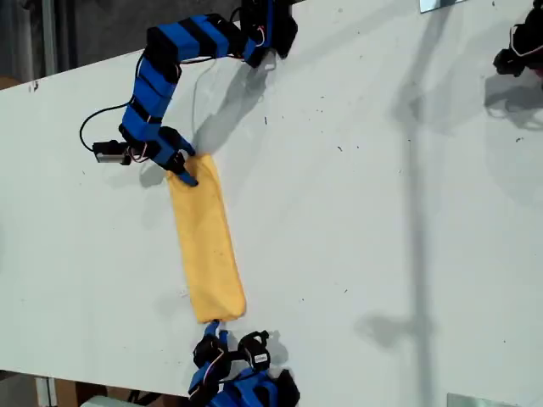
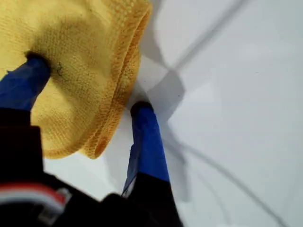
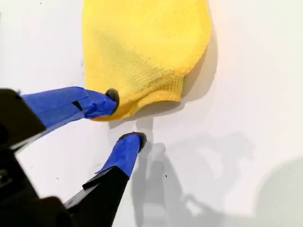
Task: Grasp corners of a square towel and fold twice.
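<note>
**foldnoob:** The towel point(image 1: 208, 246) is lying as a long narrow strip on the counter point(image 1: 382, 212), toward the exterior view's left. So I'd say both folds are done?

**so100_tinkerer:** Looks that way to me. My first hand point(image 2: 89, 85) is at the strip's far end. It's spread wide across the doubled edge, with one finger pressing on top of the cloth and the other down on bare counter, so nothing is pinched. My second hand point(image 3: 124, 117) is at the near end and also spread. One tip touches the hem, the other is off the cloth, and it's holding nothing.

**foldnoob:** Tips for the second fold's grab next time?

**so100_tinkerer:** Slide the lower finger under both layers before closing, otherwise you'll probably lift only the top one. Grip close to the corners point(image 3: 189, 82), and lift both ends together so the strip doesn't twist.
</note>
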Controlling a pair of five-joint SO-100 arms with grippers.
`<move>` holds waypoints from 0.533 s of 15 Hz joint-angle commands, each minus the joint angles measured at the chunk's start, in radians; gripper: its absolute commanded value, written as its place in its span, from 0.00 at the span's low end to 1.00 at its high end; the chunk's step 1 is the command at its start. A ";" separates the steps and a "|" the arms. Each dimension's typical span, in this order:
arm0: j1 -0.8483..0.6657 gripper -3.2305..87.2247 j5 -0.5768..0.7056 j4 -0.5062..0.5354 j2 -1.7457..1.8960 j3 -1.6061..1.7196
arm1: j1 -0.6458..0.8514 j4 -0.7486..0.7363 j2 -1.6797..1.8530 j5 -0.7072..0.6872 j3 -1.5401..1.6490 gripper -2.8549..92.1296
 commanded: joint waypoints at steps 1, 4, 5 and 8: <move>-0.026 0.17 -0.026 0.005 0.063 0.017 | 0.038 0.020 -0.026 -0.008 -0.055 0.28; -0.046 0.17 -0.049 0.153 0.356 0.100 | 0.150 0.003 0.008 0.012 0.089 0.10; -0.052 0.16 -0.054 0.213 0.466 0.121 | 0.178 -0.028 0.060 0.035 0.166 0.03; -0.058 0.19 -0.075 0.282 0.569 0.141 | 0.264 -0.143 0.267 0.104 0.431 0.03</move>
